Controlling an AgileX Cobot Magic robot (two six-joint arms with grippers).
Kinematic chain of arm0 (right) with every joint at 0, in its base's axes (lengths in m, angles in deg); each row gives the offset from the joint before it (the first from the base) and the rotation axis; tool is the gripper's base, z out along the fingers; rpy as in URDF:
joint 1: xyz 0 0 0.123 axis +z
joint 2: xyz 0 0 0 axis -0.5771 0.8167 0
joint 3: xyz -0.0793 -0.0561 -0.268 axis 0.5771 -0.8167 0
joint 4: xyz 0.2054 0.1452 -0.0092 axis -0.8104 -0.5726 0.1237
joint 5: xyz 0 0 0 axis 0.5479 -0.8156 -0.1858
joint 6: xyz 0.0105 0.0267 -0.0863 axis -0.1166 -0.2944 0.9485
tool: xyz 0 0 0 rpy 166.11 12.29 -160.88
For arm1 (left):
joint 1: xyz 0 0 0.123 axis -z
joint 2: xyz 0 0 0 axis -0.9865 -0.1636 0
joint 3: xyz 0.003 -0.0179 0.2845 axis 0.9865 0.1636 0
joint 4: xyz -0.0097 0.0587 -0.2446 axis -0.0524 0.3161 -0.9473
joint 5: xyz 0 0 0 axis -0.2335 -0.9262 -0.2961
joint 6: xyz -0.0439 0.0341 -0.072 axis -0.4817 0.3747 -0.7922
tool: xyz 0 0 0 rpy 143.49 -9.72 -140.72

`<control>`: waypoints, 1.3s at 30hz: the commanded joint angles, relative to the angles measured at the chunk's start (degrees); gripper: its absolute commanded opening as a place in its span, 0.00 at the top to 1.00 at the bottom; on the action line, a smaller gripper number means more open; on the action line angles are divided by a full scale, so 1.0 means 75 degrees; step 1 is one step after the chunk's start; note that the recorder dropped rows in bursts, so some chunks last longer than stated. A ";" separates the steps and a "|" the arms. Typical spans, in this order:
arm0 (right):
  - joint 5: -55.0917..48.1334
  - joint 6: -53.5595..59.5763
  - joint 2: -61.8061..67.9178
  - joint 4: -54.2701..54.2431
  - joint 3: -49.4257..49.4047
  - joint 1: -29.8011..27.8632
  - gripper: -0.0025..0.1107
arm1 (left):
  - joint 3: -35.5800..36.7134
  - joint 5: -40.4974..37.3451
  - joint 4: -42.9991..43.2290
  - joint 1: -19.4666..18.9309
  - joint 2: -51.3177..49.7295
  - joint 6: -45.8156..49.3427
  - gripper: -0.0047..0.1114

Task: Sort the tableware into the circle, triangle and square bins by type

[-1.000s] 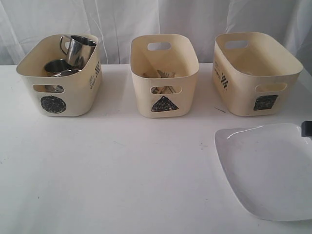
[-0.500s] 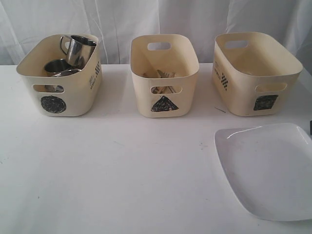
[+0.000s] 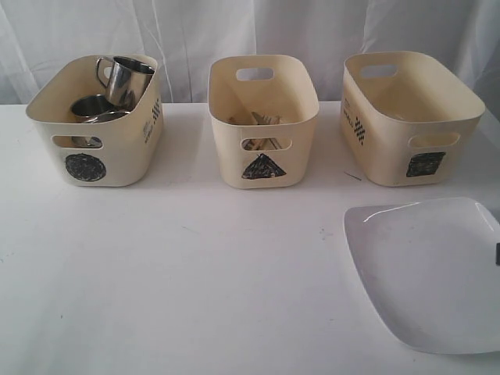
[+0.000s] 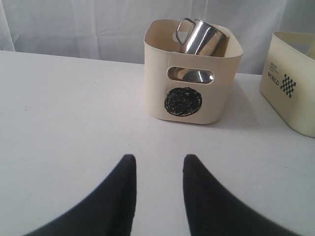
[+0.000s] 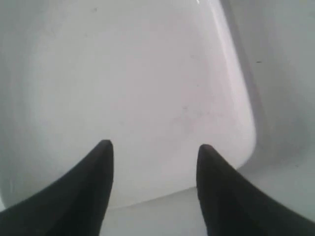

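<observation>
The circle-marked cream plastic tub (image 3: 117, 152), far left, holds steel mugs (image 3: 129, 80); the triangle-marked tub (image 3: 231, 144) stands centre, the square-marked tub (image 3: 383, 152) right. A large white squarish plate (image 3: 430, 273) lies near right.

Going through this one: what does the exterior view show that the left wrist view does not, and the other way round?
Only the exterior view: the marked fronts of the triangle bin and the square bin, and the large white plate lying on the table. Only the left wrist view: the left gripper, jaws apart with nothing between them, over the table. Both: the circle bin with a steel mug leaning in it, and the white table.
</observation>
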State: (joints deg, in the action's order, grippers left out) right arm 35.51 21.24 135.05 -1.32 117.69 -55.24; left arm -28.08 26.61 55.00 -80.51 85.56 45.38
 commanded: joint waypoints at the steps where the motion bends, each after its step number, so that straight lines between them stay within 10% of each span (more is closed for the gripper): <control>1: 0.0086 -0.0902 -0.0055 0.0014 -0.0056 -0.0568 0.55 | 0.0033 0.0000 -0.0037 -0.0002 0.0040 -0.0061 0.64; 10: -0.0505 -0.4844 -0.0055 0.3061 -0.0056 -0.0932 0.55 | 0.0033 0.0000 -0.0037 -0.0002 0.0040 -0.0061 0.64; 39: -0.0188 -0.1414 0.1205 0.0470 -0.0056 -0.2003 0.55 | 0.0033 0.0000 -0.0037 -0.0002 0.0040 -0.0061 0.64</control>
State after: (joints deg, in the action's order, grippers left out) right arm 33.07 9.75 143.02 2.34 117.46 -68.94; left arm -28.08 26.61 55.00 -80.51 85.56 45.38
